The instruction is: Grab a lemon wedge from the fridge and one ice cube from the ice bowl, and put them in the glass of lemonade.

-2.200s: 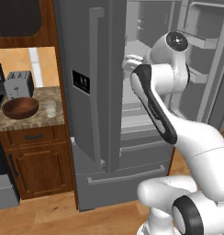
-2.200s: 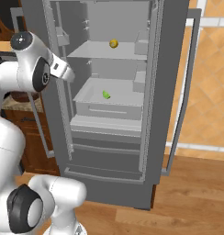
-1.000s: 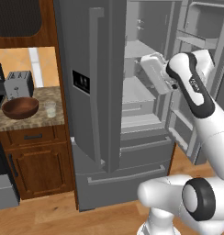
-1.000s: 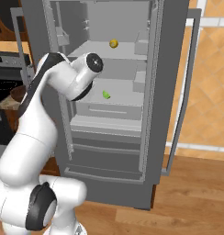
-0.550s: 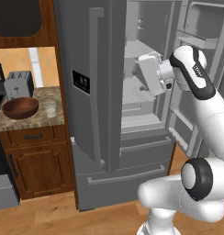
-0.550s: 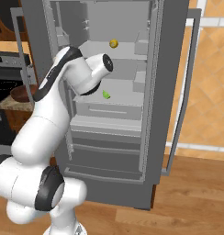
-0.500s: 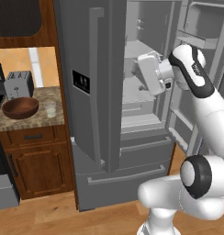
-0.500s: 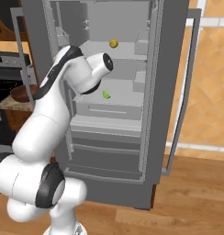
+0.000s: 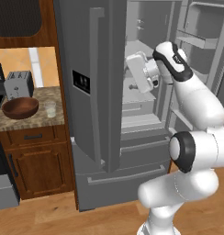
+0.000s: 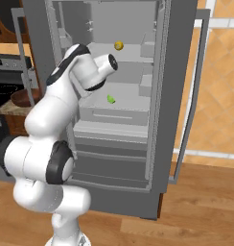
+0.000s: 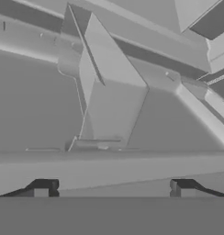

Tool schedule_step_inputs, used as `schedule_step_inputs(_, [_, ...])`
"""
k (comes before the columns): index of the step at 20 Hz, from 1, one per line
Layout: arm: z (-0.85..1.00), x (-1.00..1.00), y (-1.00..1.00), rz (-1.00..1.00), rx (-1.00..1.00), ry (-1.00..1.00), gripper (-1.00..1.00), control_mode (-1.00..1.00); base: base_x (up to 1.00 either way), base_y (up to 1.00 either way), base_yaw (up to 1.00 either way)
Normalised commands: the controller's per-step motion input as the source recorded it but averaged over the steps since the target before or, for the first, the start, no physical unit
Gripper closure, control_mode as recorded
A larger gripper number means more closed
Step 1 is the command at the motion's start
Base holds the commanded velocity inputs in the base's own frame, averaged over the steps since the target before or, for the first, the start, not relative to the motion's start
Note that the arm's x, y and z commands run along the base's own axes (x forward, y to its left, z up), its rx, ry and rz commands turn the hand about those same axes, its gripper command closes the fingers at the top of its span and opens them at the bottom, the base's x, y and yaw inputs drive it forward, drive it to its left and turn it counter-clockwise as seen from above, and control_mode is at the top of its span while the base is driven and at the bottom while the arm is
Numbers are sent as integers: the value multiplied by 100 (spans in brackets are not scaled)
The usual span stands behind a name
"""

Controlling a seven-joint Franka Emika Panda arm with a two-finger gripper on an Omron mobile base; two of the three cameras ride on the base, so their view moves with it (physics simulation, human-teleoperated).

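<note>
Inside the boxy grey steel fridge [image 10: 181, 86], the end effector [image 11: 111, 190] gapes wide, empty.

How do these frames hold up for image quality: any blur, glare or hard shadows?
Left base view: soft, evenly lit, no glare on the fridge. Right base view: equally soft; the green wedge is a small blob without detail. Hand view: flat grey shading on the fridge walls, no shadows; fingertips sharp.
</note>
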Motion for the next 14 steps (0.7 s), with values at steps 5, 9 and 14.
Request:
schedule_step_inputs(5, [-12,2,54,6,0,15,-100,-100,0,0,0])
schedule_step_inputs(9, [-4,0,65,7,0,8,-100,-100,0,0,0])
schedule_step_inputs(14, [-12,-19,73,4,0,-1,-100,-100,0,0,0])
